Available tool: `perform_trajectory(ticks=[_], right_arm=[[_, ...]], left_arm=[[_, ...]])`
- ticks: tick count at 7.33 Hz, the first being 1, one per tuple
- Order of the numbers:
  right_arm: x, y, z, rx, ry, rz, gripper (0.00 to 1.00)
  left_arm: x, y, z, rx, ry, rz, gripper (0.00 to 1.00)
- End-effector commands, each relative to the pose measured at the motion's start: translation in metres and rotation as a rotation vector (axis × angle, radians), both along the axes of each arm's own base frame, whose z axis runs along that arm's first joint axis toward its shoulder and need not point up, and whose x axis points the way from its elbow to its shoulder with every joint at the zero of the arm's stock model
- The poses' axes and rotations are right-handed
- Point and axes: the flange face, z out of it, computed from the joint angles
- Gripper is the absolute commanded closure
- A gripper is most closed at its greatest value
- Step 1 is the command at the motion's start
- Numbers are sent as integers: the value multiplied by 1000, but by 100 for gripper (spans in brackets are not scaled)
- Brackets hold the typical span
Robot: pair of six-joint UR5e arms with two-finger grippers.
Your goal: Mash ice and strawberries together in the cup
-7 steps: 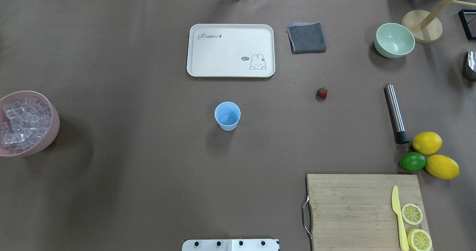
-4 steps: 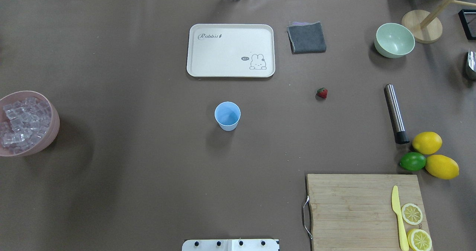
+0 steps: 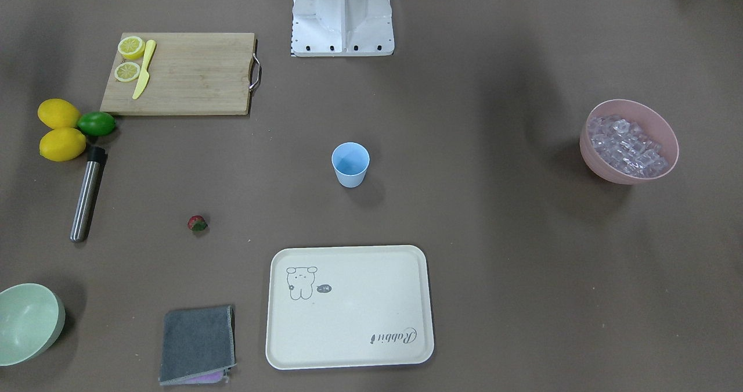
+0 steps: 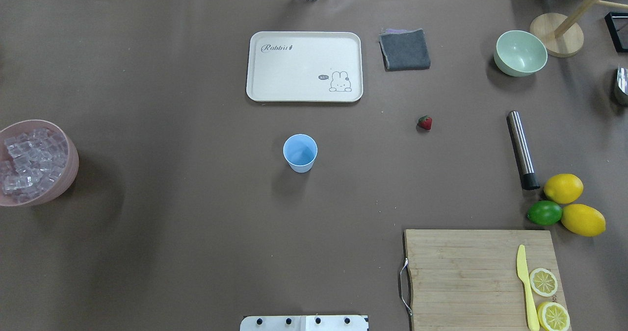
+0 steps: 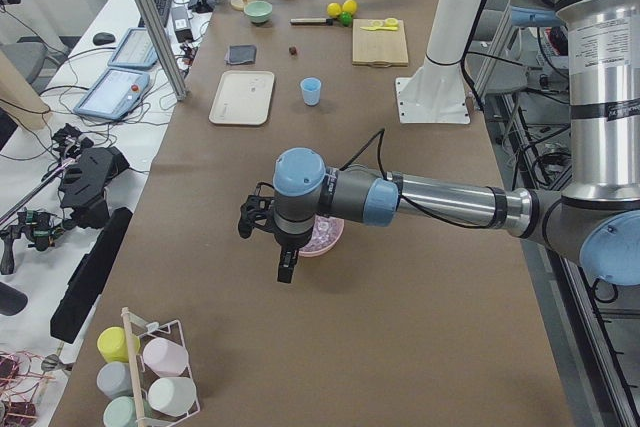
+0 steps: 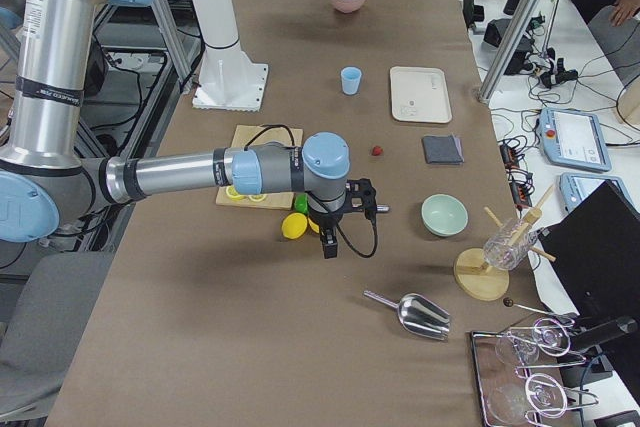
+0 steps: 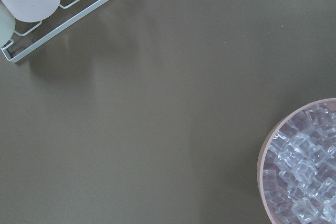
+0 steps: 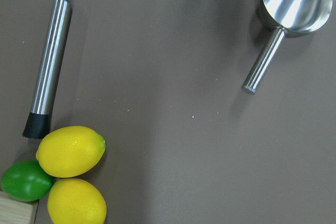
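**Waiting to fill an empty cup**

The cup stands upright and empty in the middle of the tabletop. The strawberry lies on the bare tabletop well to the cup's right and a little farther from the robot. The ice is heaped in a pink bowl far off to the cup's left. A metal rod, probably the masher, lies farther right of the cup than the strawberry, beside two lemons and a lime.

Over the last second nothing on the tabletop has shifted. Cup, strawberry and ice sit where they were, so the task has made no visible headway and both ingredients have yet to go in.

The left end effector hangs near the pink bowl, well left of the cup. The right end effector hangs by the lemons, well right of it. Both show only in the side views, so I cannot tell whether either is wide or narrow. From where they hang, fetching ice looks like the likely first step.
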Motion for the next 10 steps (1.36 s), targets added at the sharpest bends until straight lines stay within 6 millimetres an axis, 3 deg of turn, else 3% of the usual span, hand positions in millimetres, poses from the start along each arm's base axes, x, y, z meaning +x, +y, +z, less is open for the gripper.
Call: perform_trajectory(ticks=[1,3,5,6,8,10], right_arm=[[0,-1,-1,-1,1,5,0],[0,-2,-4,4,-2,4,0],[0,-2,-2,4,-1,6,0],[0,0,-1,1,-1,4,0],[0,0,-1,-1,1,6,0],[0,0,0,-6,0,6,0]], left_arm=[[1,-1,-16,-25,14,-62,2],[31,-8,-39,-66,49,-123,2],[81,-11,-61,-109,98,-180,2],[106,-10,-63,-130,89,-195,3],[159,12,-57,-142,61,-211,3],[199,32,-52,-159,36,-196,3]])
